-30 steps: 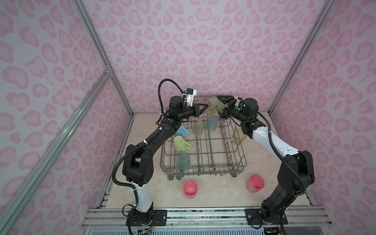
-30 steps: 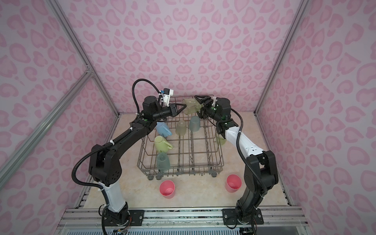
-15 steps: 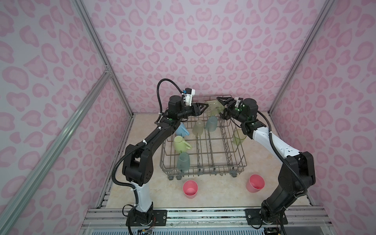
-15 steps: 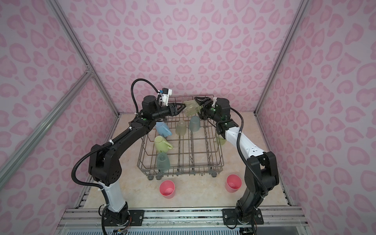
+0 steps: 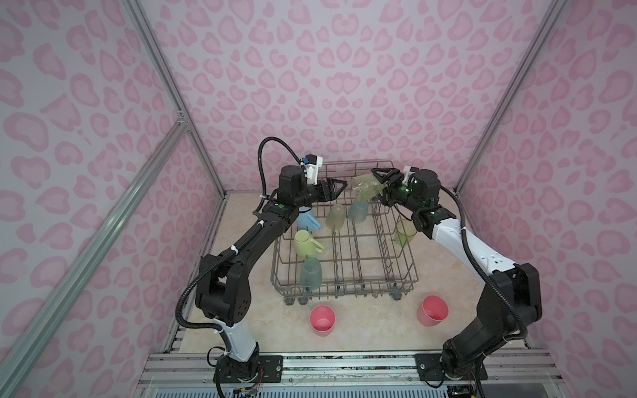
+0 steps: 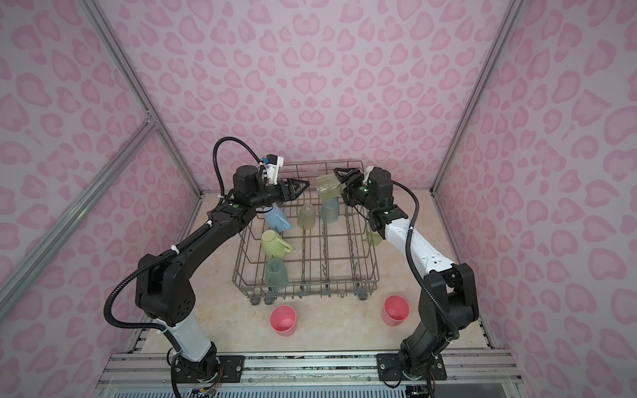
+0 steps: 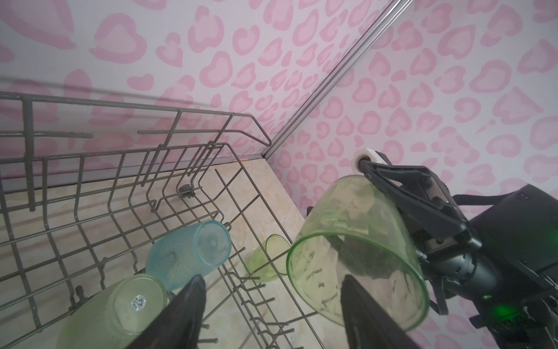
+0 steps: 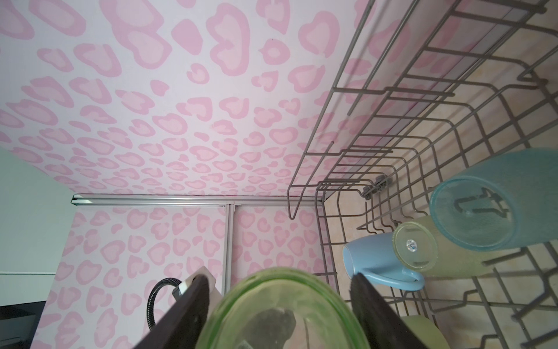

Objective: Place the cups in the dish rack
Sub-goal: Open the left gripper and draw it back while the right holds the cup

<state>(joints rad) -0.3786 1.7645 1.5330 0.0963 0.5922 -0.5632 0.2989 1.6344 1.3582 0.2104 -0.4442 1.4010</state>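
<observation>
Pink heart-spotted walls [image 5: 327, 69] close in a beige table [image 5: 372, 322], and the dish rack [image 5: 348, 287] stands in the middle of it. Both arms reach over the far end of the rack, and their grippers point at each other. The right gripper [image 5: 377, 182] grasps a clear green cup [image 5: 363, 187], which lies on its side in the air with its mouth turned to the other arm. In the right wrist view its two black fingers [image 8: 193, 305] press on the sides of this cup. The left gripper [image 5: 339, 189] is released and empty. Its fingers [image 7: 193, 305] stand wide apart, and the green cup is just in front of their tips, with a small gap in both top views. Below the right gripper a teal cup [image 5: 358, 210] and a beige cup [image 5: 335, 217] stand upside down in the rack, side by side. Under the left gripper a blue mug [image 5: 307, 220] lies tilted. Further back along the left arm are a yellow mug [image 5: 306, 244] and a second teal cup [image 5: 311, 272], both in the rack. A second green cup [image 5: 405, 232] sits under the right arm, at the side wall of the rack. Two pink cups [image 5: 322, 319] [image 5: 432, 309] stand upright on the table, well apart from both grippers, outside the near side of the rack.
</observation>
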